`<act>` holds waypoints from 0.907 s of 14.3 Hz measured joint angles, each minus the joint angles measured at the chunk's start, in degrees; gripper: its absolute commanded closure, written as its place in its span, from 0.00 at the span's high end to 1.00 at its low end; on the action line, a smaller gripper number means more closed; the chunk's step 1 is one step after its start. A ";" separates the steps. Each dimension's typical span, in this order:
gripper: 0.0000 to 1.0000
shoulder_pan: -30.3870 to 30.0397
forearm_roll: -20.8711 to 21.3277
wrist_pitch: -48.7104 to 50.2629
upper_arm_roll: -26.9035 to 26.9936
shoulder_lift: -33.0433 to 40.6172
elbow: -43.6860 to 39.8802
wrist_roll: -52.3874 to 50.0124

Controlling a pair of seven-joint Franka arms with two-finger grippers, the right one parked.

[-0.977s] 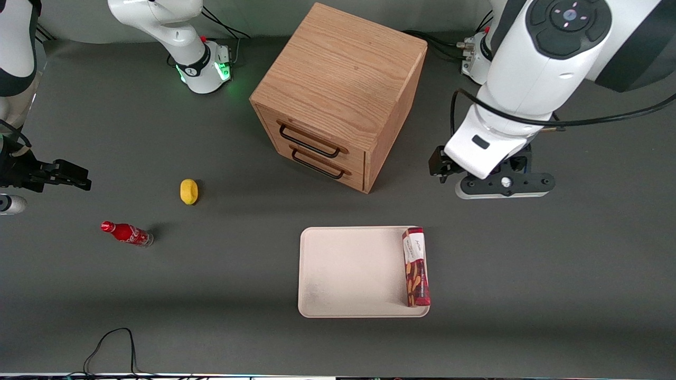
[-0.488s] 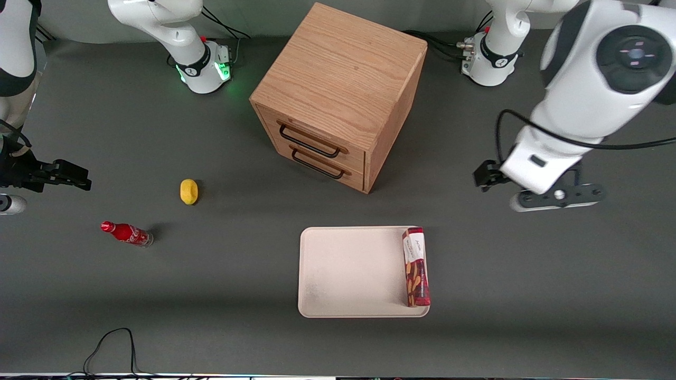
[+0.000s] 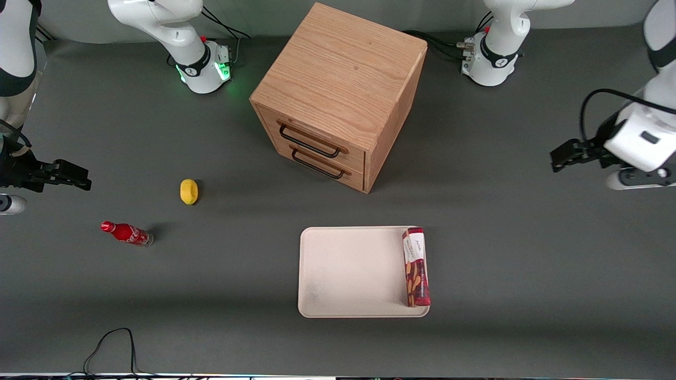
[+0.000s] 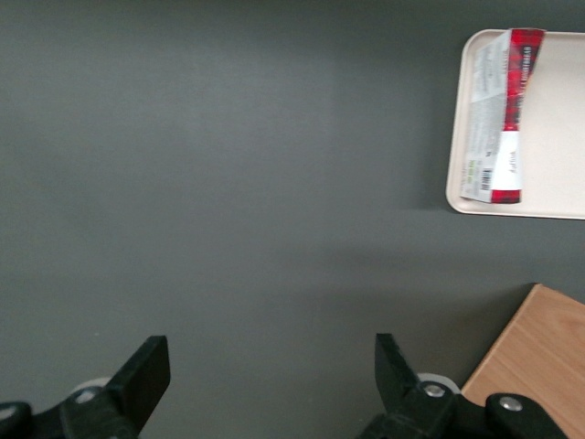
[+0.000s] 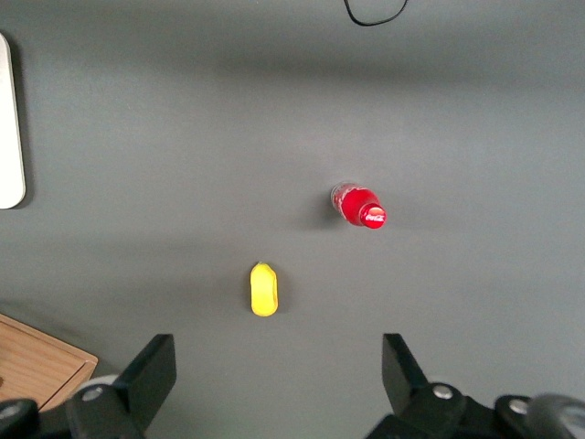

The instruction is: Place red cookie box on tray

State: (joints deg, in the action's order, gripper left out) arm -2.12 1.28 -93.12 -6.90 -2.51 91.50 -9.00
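Hovering over bare table toward the working arm's end, the gripper [image 4: 265, 375] is spreading its fingers [image 4: 146, 370] wide with nothing between them. Well apart from those fingers, the red cookie box [image 3: 415, 267] is lying flat on the tray [image 3: 348, 272], along the rim nearest the gripper.

One red cookie box [image 3: 415, 266] and one tray [image 3: 354, 272]. One wooden drawer cabinet [image 3: 338, 95] with two drawers, each carrying one black handle. One small red bottle [image 3: 127, 233]. One yellow lemon-like object [image 3: 189, 191]. One end effector [image 3: 575, 153], fingers spread apart, hanging well apart from all of these, toward the working arm's end of the surface [image 3: 528, 264].
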 measured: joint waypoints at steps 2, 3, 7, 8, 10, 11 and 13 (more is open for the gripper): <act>1.00 1.27 -0.48 -1.13 3.50 1.43 1.57 2.04; 1.00 2.77 -0.87 -1.49 5.90 2.09 2.17 2.71; 1.00 5.78 -2.24 -1.82 10.21 3.14 3.03 3.63; 1.00 5.99 -2.24 -1.70 10.21 3.17 3.07 3.64; 1.00 6.43 -2.24 -1.14 10.01 3.17 3.10 3.66; 1.00 6.45 -2.24 -0.96 9.60 3.18 3.10 3.66; 1.00 6.48 -2.24 -0.83 9.09 3.18 3.11 3.66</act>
State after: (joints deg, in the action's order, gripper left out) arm 4.36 -0.96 -93.96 2.19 0.68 94.61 -5.34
